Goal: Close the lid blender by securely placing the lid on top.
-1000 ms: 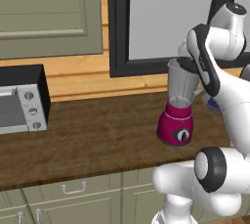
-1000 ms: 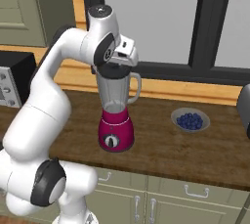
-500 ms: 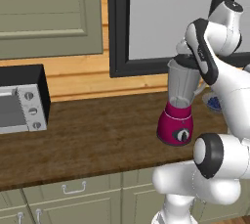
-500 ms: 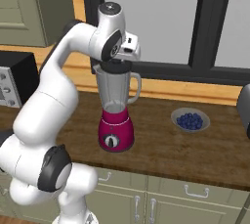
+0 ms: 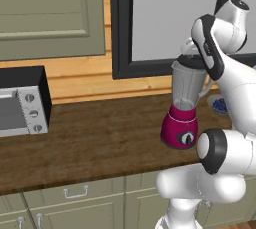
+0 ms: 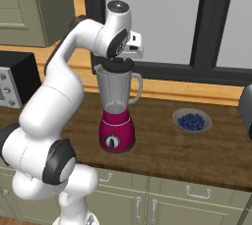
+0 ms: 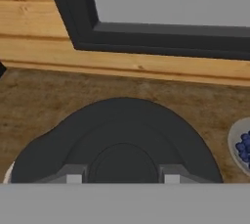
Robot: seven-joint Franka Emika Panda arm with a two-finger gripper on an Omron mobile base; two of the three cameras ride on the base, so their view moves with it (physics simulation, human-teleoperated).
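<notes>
The blender (image 6: 117, 116) stands on the wooden counter (image 6: 162, 145), a magenta base with a black dial under a clear grey jar with a handle. The dark round lid (image 6: 117, 65) is held just above the jar's rim. My gripper (image 6: 118, 60) comes down from above and is shut on the lid's raised centre. From the left, the lid (image 5: 189, 62) hovers over the blender (image 5: 182, 118), with the gripper (image 5: 193, 57) on top. In the hand view the lid (image 7: 122, 135) lies directly below, and the gripper (image 7: 119, 178) has one fingertip on each side of its knob.
A black-and-silver toaster oven (image 5: 20, 100) stands at the counter's left end. A shallow grey dish of blueberries (image 6: 192, 120) sits to the right of the blender. A dark-framed window (image 6: 162, 22) rises behind, and a dark object (image 6: 246, 106) shows at the right edge.
The arm's upper joints have shifted slightly. The lid has risen slightly over the jar in the shut gripper, and the blender has not moved.
</notes>
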